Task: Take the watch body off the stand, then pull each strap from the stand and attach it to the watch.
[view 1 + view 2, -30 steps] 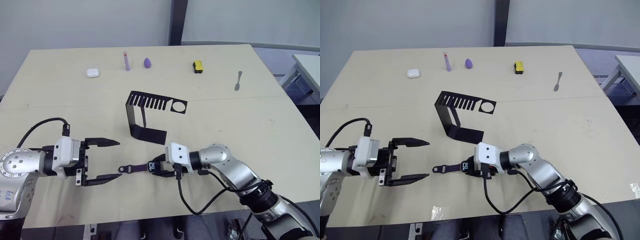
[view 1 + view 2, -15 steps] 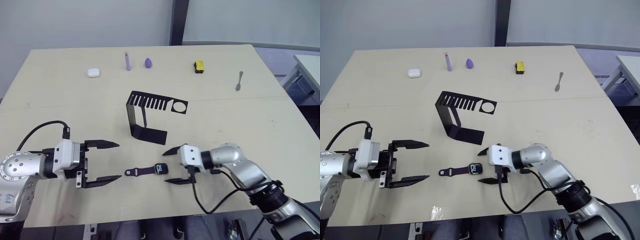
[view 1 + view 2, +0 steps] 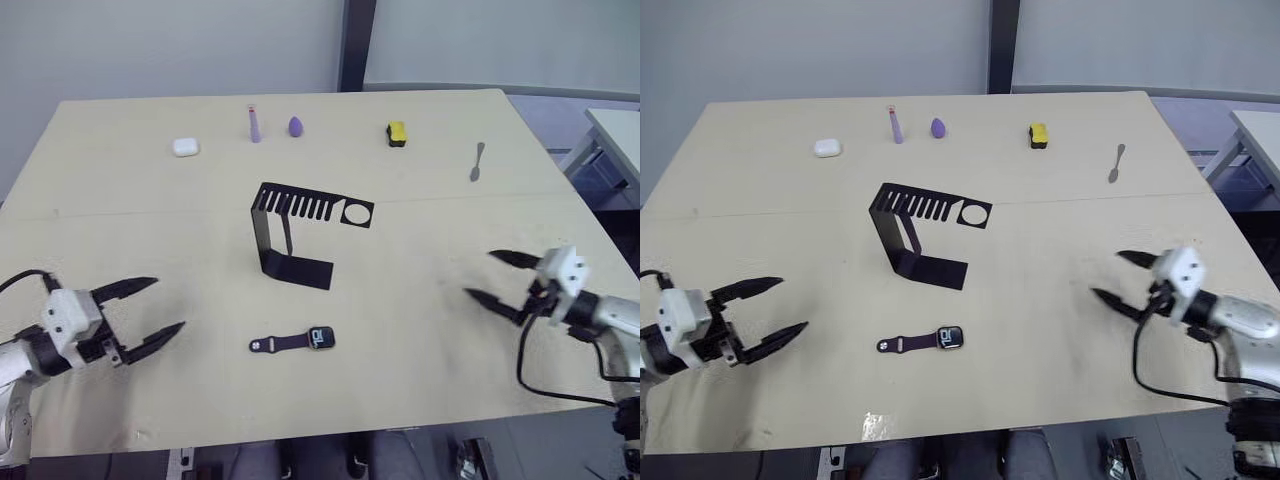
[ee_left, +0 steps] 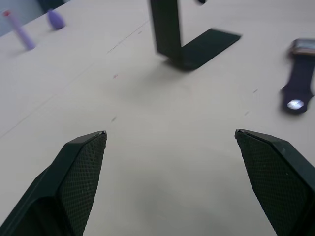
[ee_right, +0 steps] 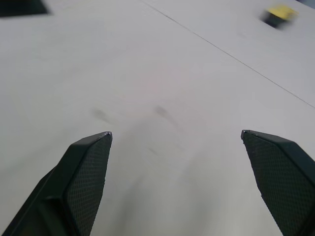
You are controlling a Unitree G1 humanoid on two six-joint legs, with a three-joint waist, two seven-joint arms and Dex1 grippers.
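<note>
- Left eye view: the watch body (image 3: 321,337) lies flat on the counter (image 3: 430,250), in front of the stand (image 3: 290,235) and apart from it, with one strap (image 3: 276,343) running from its left side.
- The stand is not bare; I can see a second strap hanging from one of its slots.
- The left gripper (image 3: 150,310) sits low near the counter's left front edge, jaws wide apart and holding nothing.
- The right gripper (image 3: 492,277) sits near the right edge, jaws likewise spread and empty, well away from the watch.
- Judgement: the watch is off the stand and one strap seems joined; the remaining strap must still be pulled from the stand.
- To do the next step well, I would pin the watch body with one gripper by its metal rim, not the screen, so it cannot slide on the smooth counter.
- The other gripper should take the strap near its connector end and slide it straight along the case slot, keeping it level.
- Risk: a grip far from the connector lets the flexible band bend away from the slot.
</note>
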